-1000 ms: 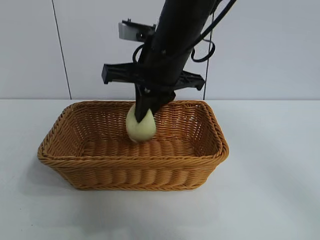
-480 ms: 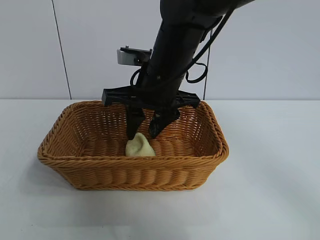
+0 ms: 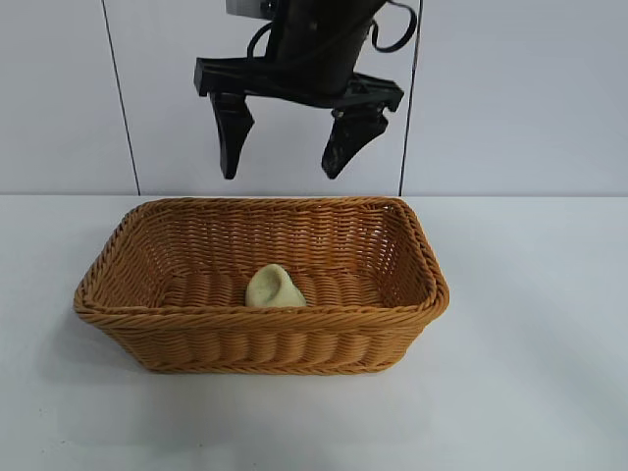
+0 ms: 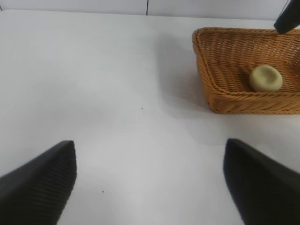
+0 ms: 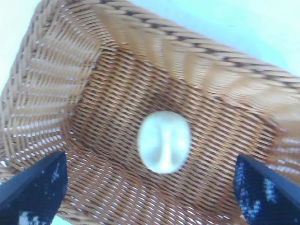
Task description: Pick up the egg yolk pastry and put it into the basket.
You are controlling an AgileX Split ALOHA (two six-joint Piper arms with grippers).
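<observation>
The egg yolk pastry (image 3: 275, 287), a pale cream-yellow lump with a dented top, lies on the floor of the orange-brown wicker basket (image 3: 260, 318), near its middle. My right gripper (image 3: 282, 169) hangs open and empty well above the basket, straight over the pastry. The right wrist view looks down on the pastry (image 5: 164, 147) inside the basket (image 5: 56, 84), with the right gripper (image 5: 150, 192) spread wide. My left gripper (image 4: 150, 187) is open over bare table, away from the basket (image 4: 206, 65) and the pastry (image 4: 266, 78).
The basket stands on a white table (image 3: 530, 373) in front of a pale panelled wall (image 3: 59, 98). A black fingertip (image 4: 288, 18) of the right gripper shows above the basket in the left wrist view.
My right gripper opened and let the pastry go onto the basket floor, then rose out of the basket to well above its rim. The pastry now lies still.
</observation>
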